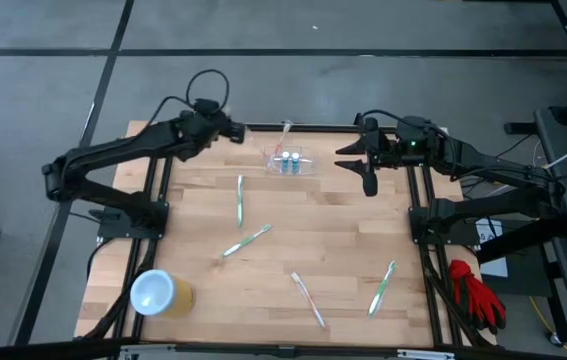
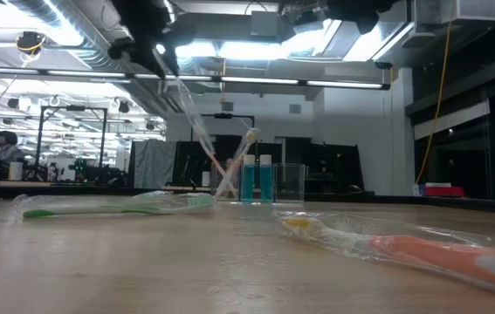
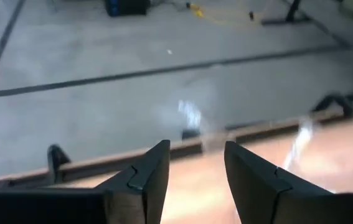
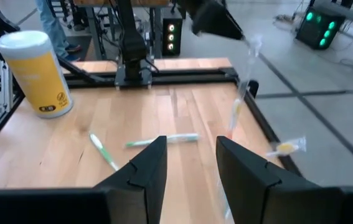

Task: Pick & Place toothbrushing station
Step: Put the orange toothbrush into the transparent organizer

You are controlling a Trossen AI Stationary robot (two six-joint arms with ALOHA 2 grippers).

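The toothbrushing station [image 1: 293, 163], a small clear holder with two blue tubes [image 2: 257, 180], stands near the table's far edge. A wrapped toothbrush [image 2: 196, 131] stands in it and leans up toward my left gripper [image 1: 235, 128]. That gripper hangs open above the far edge, left of the holder, and the left wrist view shows a blurred wrapped toothbrush between its fingers [image 3: 196, 149]. My right gripper [image 1: 348, 162] hovers open just right of the holder, with nothing between its fingers [image 4: 190, 144].
Several wrapped toothbrushes lie on the wooden table: two left of centre [image 1: 240, 198] [image 1: 246, 241] and two near the front [image 1: 309, 300] [image 1: 382, 287]. A yellow cup with a white top [image 1: 160, 293] is at the near left corner. A red glove [image 1: 475, 290] lies off the table's right edge.
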